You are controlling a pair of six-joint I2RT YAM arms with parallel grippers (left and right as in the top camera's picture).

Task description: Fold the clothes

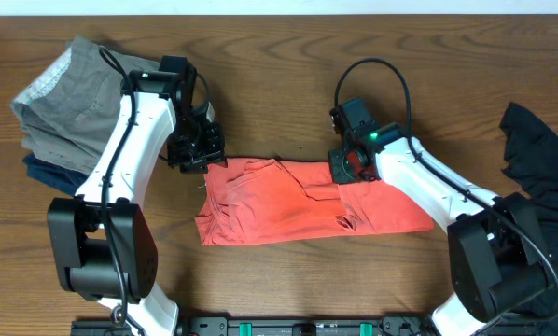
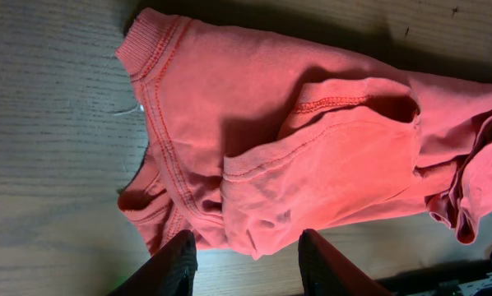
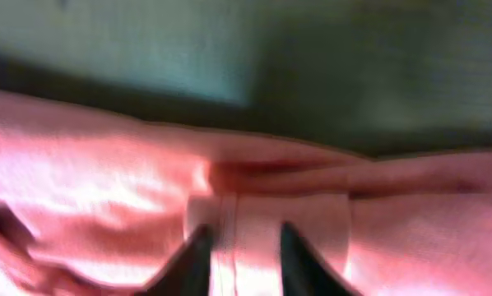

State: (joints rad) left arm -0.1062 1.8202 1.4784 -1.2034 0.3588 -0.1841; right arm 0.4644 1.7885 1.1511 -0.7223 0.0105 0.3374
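1. Shirt: an orange one, lying mid-desk as a long, rumpled strip between the two arms. Its ribbed collar is at the left arm's end.
2. The left claw is partly open and holds nothing. It hangs just over the shirt's edge near the collar.
3. The right claw sits low at the shirt's rear edge, about midway along. Its fingers are a little apart, with a flat band of cloth below them. The wrist view is blurred, so it cannot be told whether they are pinching that cloth.
4. Handling, as a judgement: the shirt looks light, soft and limp. It will likely sag and drag on the wood, and loose layers may slide apart when lifted.
5. The best hold is probably on stitched parts such as the collar rib or a hem, taking all layers together. If each claw takes one end, the strip should stay taut.
6. A grey-and-blue pile sits at the rear left, well apart from the shirt. A black garment lies crumpled at the far right.
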